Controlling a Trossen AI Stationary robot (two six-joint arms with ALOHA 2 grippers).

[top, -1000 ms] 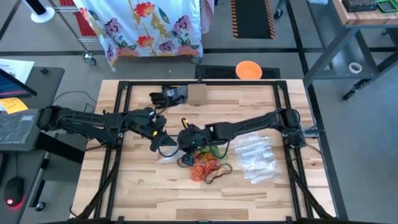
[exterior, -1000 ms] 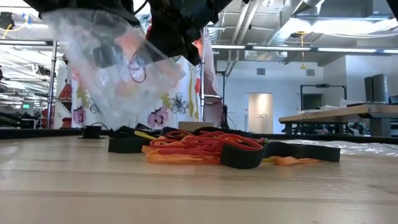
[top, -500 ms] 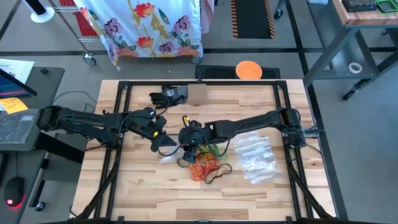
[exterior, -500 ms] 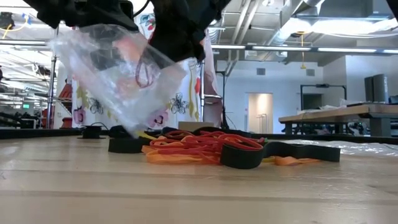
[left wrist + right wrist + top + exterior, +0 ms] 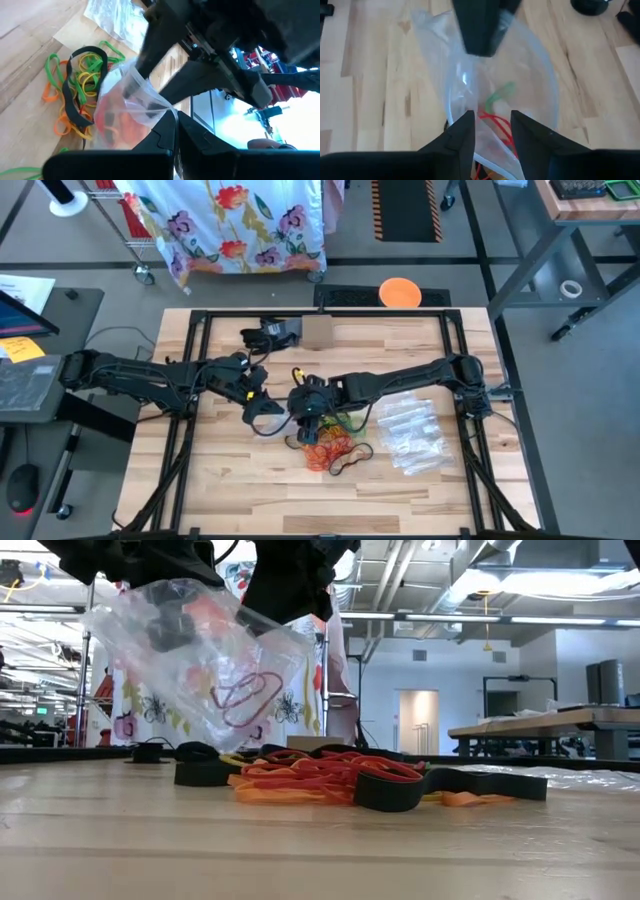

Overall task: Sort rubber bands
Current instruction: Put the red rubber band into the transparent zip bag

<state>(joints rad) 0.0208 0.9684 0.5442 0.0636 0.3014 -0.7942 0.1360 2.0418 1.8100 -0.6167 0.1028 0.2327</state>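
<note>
A robotics lab or workshop hall, by the look of it; the wooden table (image 5: 230,470) is boxed in by a black metal frame (image 5: 190,370) and stands on a bare grey concrete floor (image 5: 580,410); behind the right gripper (image 5: 290,600), in the low view, runs an open ceiling with exposed ducts and strip lights (image 5: 540,580), a workbench (image 5: 540,730) and a door (image 5: 418,720) well beyond; past the left gripper (image 5: 262,412), off the table's edge, a desk (image 5: 30,370) carries a computer mouse (image 5: 20,480); a wire shelving cart draped in floral cloth (image 5: 240,225) and a hazard-striped mat (image 5: 405,208) sit on the floor beyond.
</note>
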